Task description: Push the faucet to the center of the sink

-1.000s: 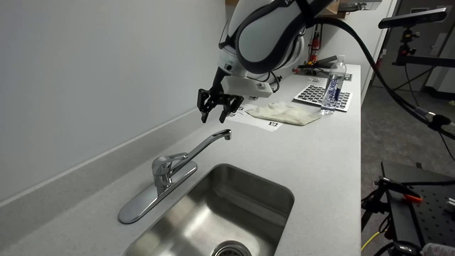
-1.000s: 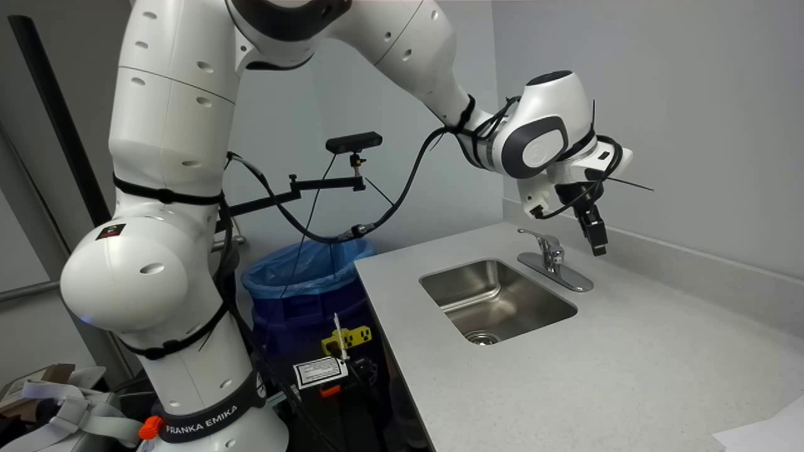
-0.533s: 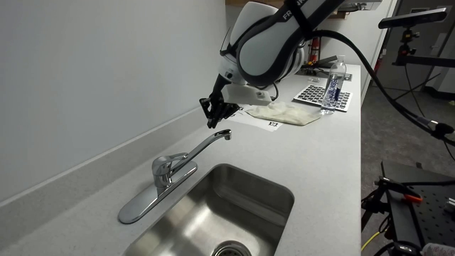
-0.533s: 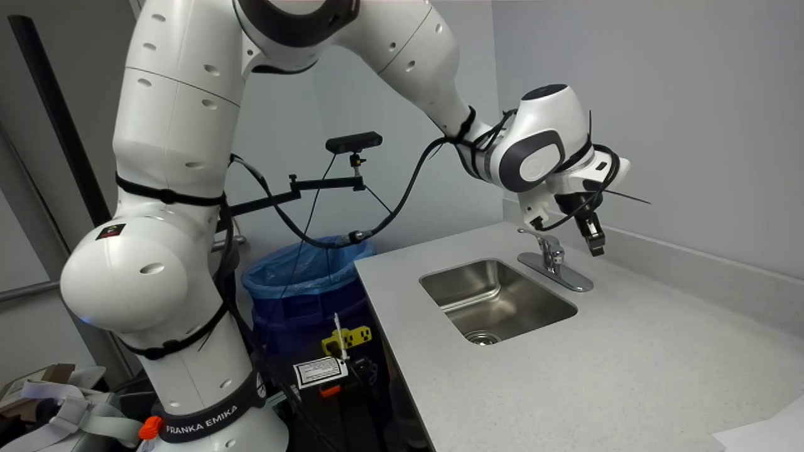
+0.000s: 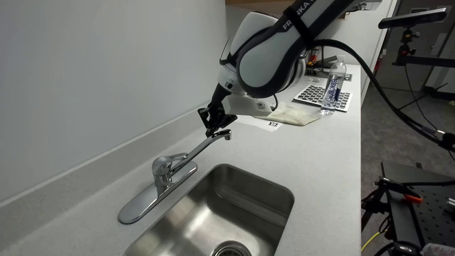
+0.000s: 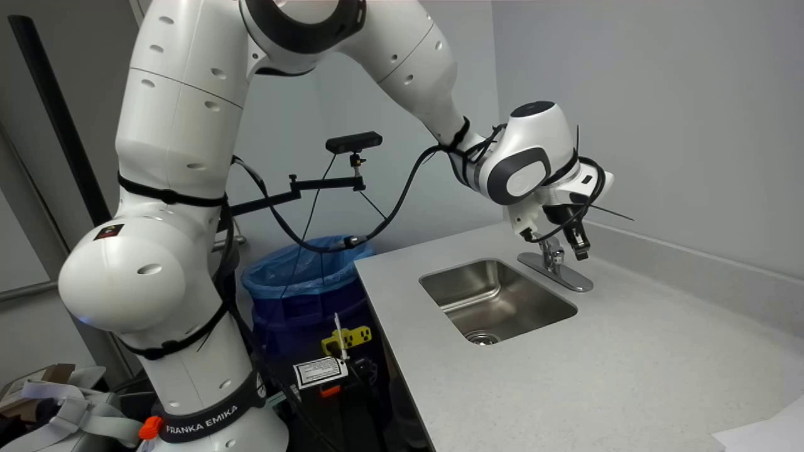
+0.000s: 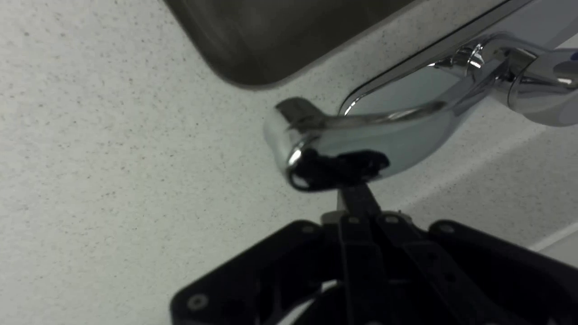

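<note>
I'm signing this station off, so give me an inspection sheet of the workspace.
Surface: pale speckled countertop, metal sink set into it.
Job's things: chrome faucet; its spout ends over the countertop, not the sink.
Clutter: cloth partly over paper; clear bottle beside a dark-squared panel.
Gripper: jaws closed, right by the spout; contact unclear.
Cables: black cable strapped to the arm, one stretch hanging slack.
Surroundings: blue-lined bin, yellow power strip, mounted camera.

Counter (image 6: 565,376): pale and softly lit in both exterior views.
Sink (image 5: 197,222): in an exterior view, bright glare on steel, far end shadowed.
Faucet (image 7: 406,128): in the wrist view, chrome highlights, a black reflection, near end blurred.
Gripper (image 7: 360,201): nearly black there, edges apparently soft, detail hard to tell.
</note>
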You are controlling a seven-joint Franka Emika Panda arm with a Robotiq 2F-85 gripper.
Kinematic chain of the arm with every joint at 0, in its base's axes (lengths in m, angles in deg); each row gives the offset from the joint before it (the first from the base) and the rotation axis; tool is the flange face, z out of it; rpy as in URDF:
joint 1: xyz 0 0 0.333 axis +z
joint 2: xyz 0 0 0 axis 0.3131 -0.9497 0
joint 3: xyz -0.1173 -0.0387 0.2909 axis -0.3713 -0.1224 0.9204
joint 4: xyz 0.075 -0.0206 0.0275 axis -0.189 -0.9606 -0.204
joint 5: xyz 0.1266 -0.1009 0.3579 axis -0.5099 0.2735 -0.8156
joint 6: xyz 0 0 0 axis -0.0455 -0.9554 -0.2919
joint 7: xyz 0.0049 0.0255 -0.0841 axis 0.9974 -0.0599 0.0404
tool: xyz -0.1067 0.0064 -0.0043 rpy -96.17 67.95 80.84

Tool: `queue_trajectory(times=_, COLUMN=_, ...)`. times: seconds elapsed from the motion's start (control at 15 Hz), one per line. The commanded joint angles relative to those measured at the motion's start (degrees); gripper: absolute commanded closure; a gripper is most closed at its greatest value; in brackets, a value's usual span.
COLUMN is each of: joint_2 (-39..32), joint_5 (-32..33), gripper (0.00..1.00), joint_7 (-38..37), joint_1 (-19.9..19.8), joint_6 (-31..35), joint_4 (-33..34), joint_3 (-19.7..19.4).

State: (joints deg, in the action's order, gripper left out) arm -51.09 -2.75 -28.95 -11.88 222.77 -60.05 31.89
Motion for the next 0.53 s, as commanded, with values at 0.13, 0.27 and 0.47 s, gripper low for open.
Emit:
queue_trajectory(times=0.13, joint_2=3.78, joint_5=-2.28, gripper=1.00, joint_7=6.30, joint_1=-2.79, joint_6=-2.17, joint_4=-4.77, joint_3=3.68)
queue_trajectory(times=0.27, joint_2=5.55, joint_5=-3.01, gripper=1.00, joint_7=9.05, joint_1=-4.37, joint_6=-2.82, joint_4=-6.27, joint_3=5.42)
queue_trajectory(times=0.47, joint_2=9.12, joint_5=-5.75, gripper=1.00, joint_7=15.33, joint_1=-7.95, joint_6=-5.07, joint_4=-9.17, joint_3=9.42)
